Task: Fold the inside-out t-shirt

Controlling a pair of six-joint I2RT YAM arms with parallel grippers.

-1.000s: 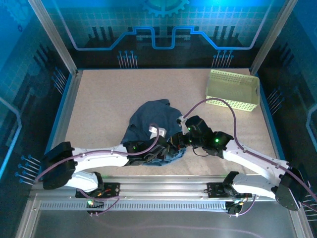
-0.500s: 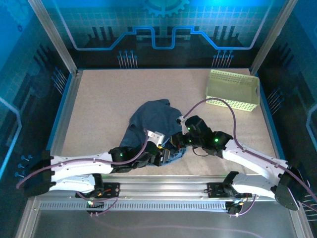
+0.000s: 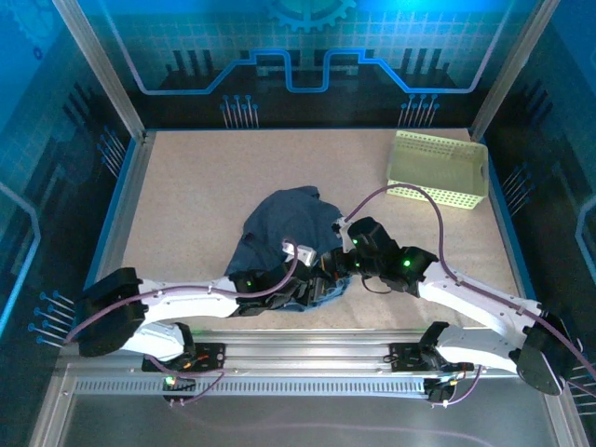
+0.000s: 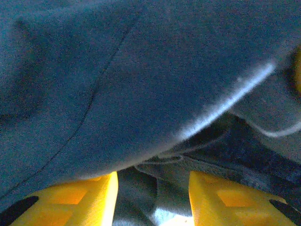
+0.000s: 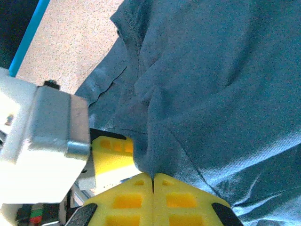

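Observation:
The inside-out t-shirt lies crumpled, dark slate-blue, in the middle of the table toward the near side. Both grippers meet at its near right edge. My right gripper is shut, its yellow fingers pinching a fold of the t-shirt. Just beside it is my left gripper. Its yellow fingers stand apart, open, with t-shirt fabric draped over them and lying in the gap. One left finger shows beside the right gripper, touching the cloth.
A pale yellow-green perforated basket stands at the back right, well apart from the shirt. Bare tan tabletop surrounds the shirt to the left and behind. A blue rim and metal frame posts border the table.
The left gripper shifted slightly at the shirt's near edge. The right arm and the shirt have hardly moved.

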